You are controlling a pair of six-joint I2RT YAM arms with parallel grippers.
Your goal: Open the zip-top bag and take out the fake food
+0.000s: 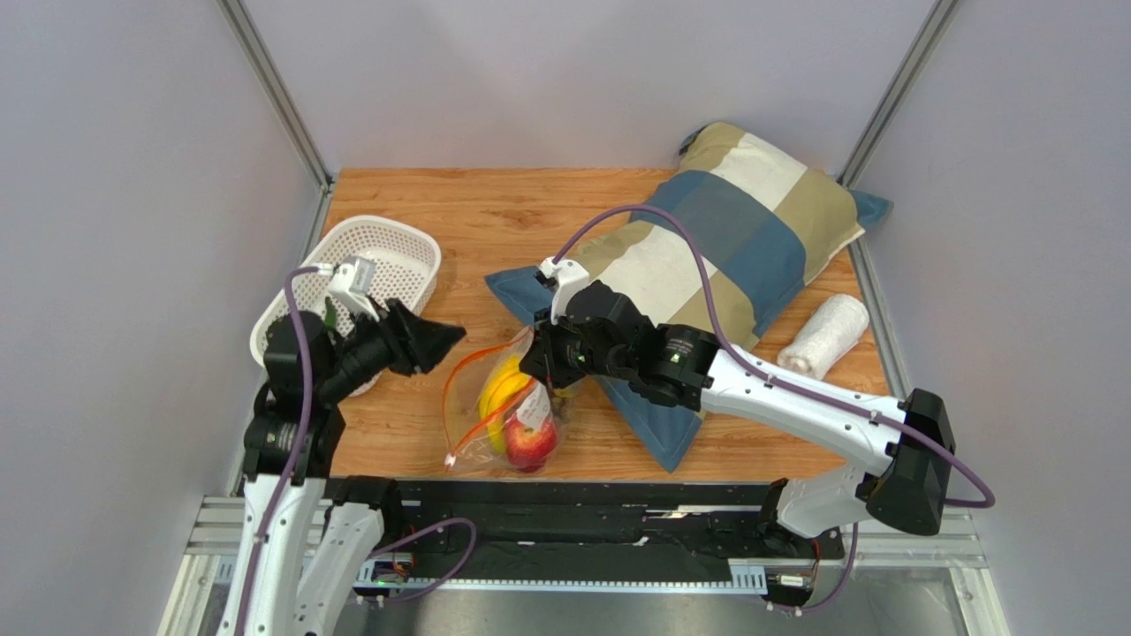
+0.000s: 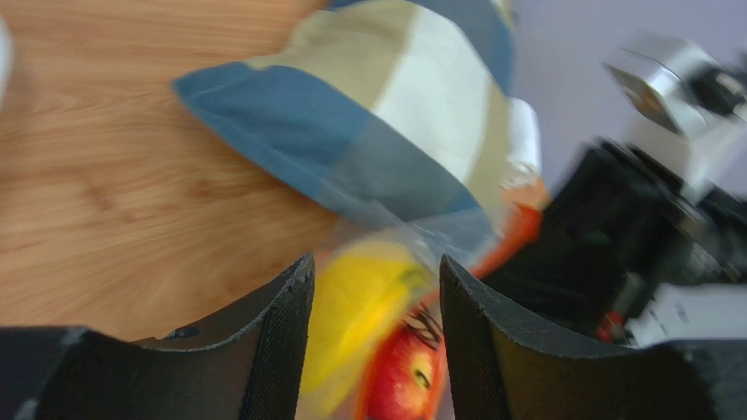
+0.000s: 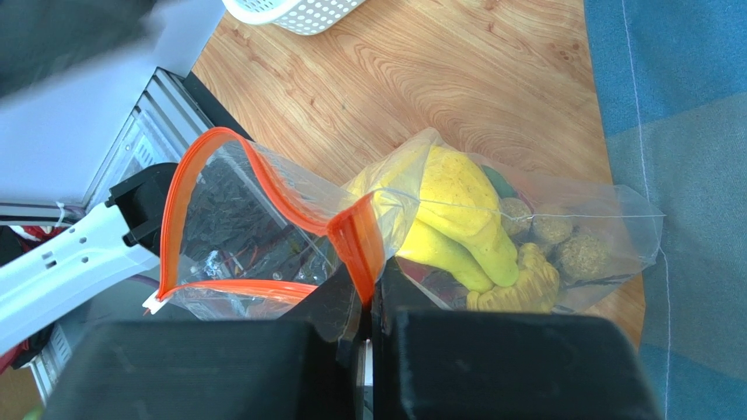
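The zip-top bag (image 1: 494,404) hangs from my right gripper between the arms, its orange zipper mouth (image 3: 230,219) gaping open. Inside show a yellow banana (image 3: 460,210), a red apple (image 1: 531,441) and a few rough brown balls. My right gripper (image 3: 370,293) is shut on the orange zipper strip at one end of the mouth and holds it up. My left gripper (image 1: 445,341) is open and empty, just left of the bag's mouth. In the left wrist view the banana (image 2: 364,306) and apple (image 2: 403,376) show between its fingers (image 2: 285,341), farther off.
A white mesh basket (image 1: 359,285) stands at the left behind the left arm. A blue, cream and tan pillow (image 1: 717,252) lies at the back right, under the right arm. A white roll (image 1: 823,334) lies by the right edge.
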